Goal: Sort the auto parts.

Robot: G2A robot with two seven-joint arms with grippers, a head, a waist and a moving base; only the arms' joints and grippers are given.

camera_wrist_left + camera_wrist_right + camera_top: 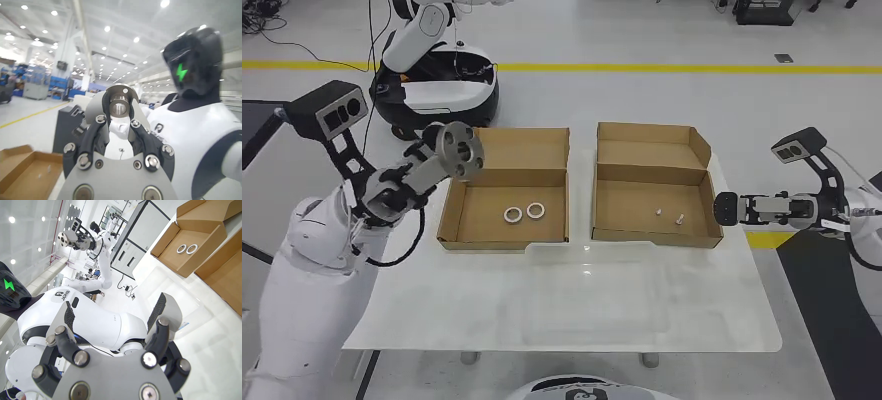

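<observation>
My left gripper (445, 162) is shut on a round metal flange with a hub (118, 102), held raised above the left box's outer left wall; the flange (459, 152) faces up in the top view. It also shows far off in the right wrist view as the flange (62, 238). Two white rings (523, 212) lie in the left cardboard box (454, 210). Two small metal bolts (669, 214) lie in the right cardboard box (604, 210). My right gripper (720, 209) is open and empty, level with the right box's outer right wall.
Both boxes stand open side by side at the back of the white table (572, 300), their flaps folded back. A second white robot base (437, 90) stands on the floor behind the table. A yellow floor line (642, 68) runs beyond.
</observation>
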